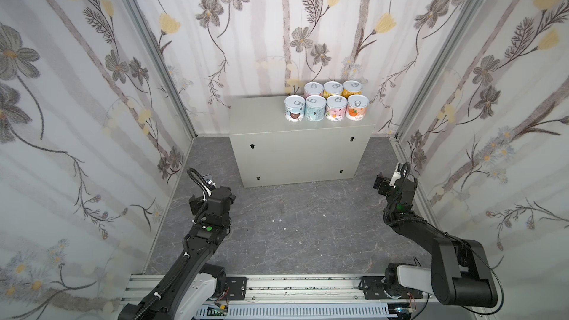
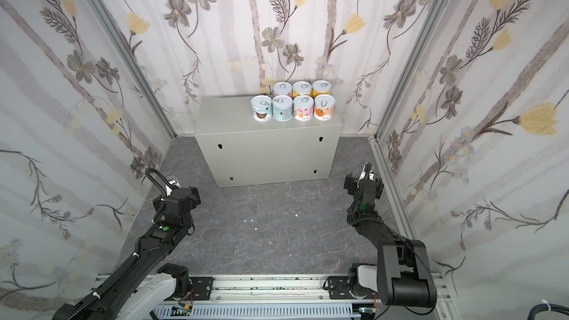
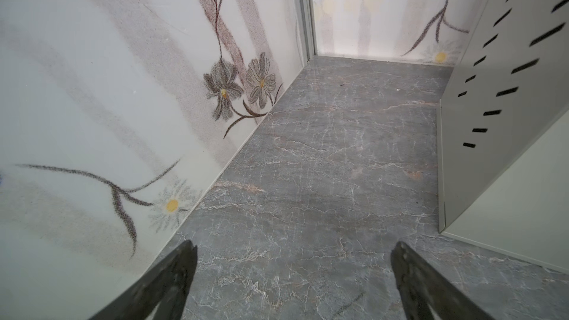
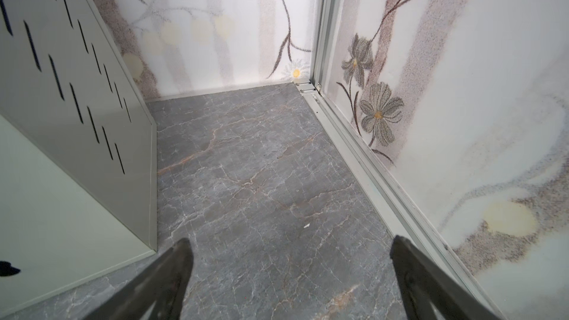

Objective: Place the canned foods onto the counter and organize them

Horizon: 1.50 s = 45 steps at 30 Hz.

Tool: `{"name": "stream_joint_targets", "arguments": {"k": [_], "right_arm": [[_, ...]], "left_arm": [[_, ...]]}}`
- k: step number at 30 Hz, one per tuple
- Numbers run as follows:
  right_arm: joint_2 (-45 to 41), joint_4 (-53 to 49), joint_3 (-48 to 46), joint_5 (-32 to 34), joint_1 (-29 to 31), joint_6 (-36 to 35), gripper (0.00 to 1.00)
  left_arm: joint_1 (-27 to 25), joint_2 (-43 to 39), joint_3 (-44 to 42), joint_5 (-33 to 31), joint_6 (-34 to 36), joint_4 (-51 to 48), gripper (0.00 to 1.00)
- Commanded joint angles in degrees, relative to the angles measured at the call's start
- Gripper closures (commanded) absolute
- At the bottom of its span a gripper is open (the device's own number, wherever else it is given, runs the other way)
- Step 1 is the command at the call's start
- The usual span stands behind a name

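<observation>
Standing upright in two rows, the seven canned foods (image 1: 326, 103) occupy the far right part of the counter (image 1: 261, 118) in both top views. Four are in the near row, close to the front edge, and three are behind; they seem to touch, though this is hard to judge. Only the wrist views show the counter's slotted sides. They also show the left gripper (image 3: 294, 250) and right gripper (image 4: 292, 243), fingers spread wide and holding nothing, over the free floor (image 3: 323, 164) beside it.
</observation>
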Motion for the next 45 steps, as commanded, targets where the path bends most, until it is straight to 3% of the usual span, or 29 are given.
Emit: {"name": "stream_joint_targets", "arguments": {"k": [1,4,5,8,10,13,15,21,24,28,34,37,41,45], "right_arm": [[-0.38,8.31,-0.69,-1.0,0.08,-0.68,0.0],[-0.48,7.27,-0.6,-0.26,0.4,4.21,0.0],[0.04,11.57,-2.06,0.48,0.48,4.2,0.0],[0.79,7.13,0.3,4.32,0.44,6.58,0.0],[2.03,5.75,1.91,2.79,0.44,5.78,0.0],[4.14,3.39,4.39,0.89,0.4,6.15,0.0],[5.02,8.26,3.16,-1.66,0.04,6.56,0.0],[6.01,5.15,5.23,-5.42,-0.28,6.11,0.0],[5.9,5.92,4.92,-7.99,-0.94,5.87,0.0],[4.29,9.64,2.13,-10.56,-0.92,4.7,0.0],[1.08,18.93,-4.4,-15.89,-0.41,1.6,0.0],[0.25,26.94,-9.53,-15.74,0.39,0.53,0.0],[4.75,39.52,-13.36,-9.64,2.2,0.36,0.0],[3.95,36.47,-12.59,-7.66,2.81,0.2,0.0]], "left_arm": [[-0.7,0.75,-4.3,-2.19,2.24,15.84,0.0],[-0.72,1.17,-9.74,-0.73,1.16,22.24,0.0],[-0.67,1.46,-11.57,0.15,0.5,24.22,0.0],[-0.67,2.6,-15.58,4.05,2.19,32.96,0.0],[-0.18,5.7,-16.39,5.5,4.32,38.9,0.0],[0.87,14.71,-15.11,9.61,7.28,47.45,0.0],[1.25,22.11,-12.54,11.76,9.28,52.08,0.0],[3.06,40.29,-6.51,14.37,12.11,65.15,0.0],[7.7,37.34,-7.11,18.61,5.67,59.63,0.0],[8.54,43.16,-5.64,18.9,5.61,61.14,0.0],[10.5,41.5,-2.12,18.9,5.61,61.14,0.0],[10.37,41.29,-2.03,18.9,5.61,61.14,0.0],[10.37,41.06,-2.12,18.9,5.61,61.14,0.0],[10.37,41.1,-2.03,18.9,5.61,61.14,0.0]]}}
